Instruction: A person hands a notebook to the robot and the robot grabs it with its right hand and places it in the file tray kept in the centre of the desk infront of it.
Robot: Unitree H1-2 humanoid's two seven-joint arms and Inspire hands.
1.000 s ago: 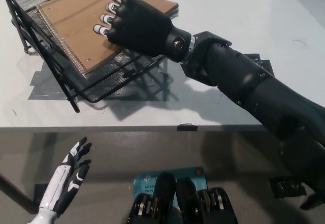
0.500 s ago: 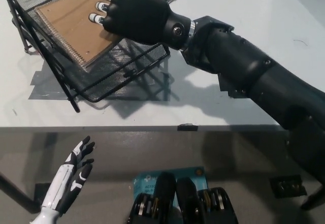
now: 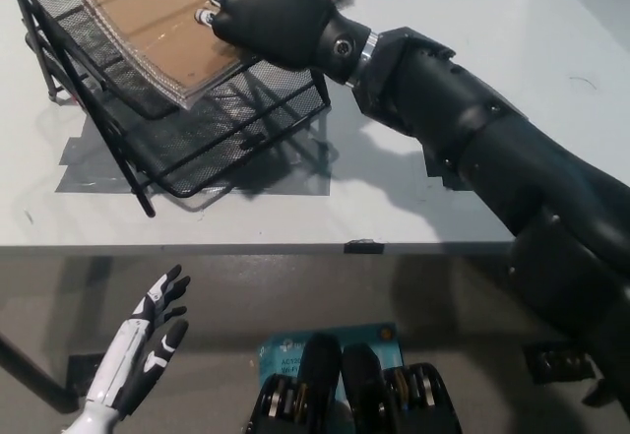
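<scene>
My left hand rests below the counter's near edge, fingers spread, holding nothing. Farther off, my right hand grips the notebook over the tray; releasing it remains.

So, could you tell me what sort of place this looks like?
Probably an office or lab desk: a pale table, a black mesh file tray taped down, and a brown notebook in it.
</scene>
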